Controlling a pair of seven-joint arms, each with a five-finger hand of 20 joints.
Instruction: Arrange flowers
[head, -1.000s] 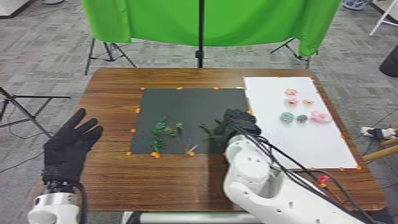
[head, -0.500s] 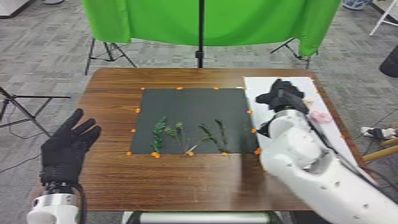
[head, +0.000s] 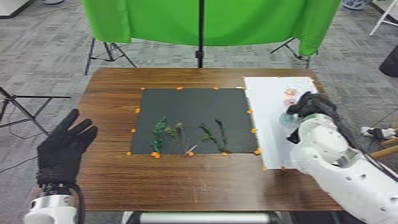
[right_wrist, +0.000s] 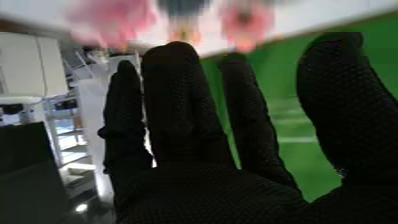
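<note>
Right fingers straight, near broad pink flower, pale blue-green flower.

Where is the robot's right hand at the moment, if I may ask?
In the head view, the right hand is on the right, over the white sheet, just beside a teal flower.

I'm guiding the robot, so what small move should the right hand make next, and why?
Probably lower the right hand and pinch a pink flower: its straight fingers look empty, the flower lies near, and the dark sheet holds sprigs.
</note>
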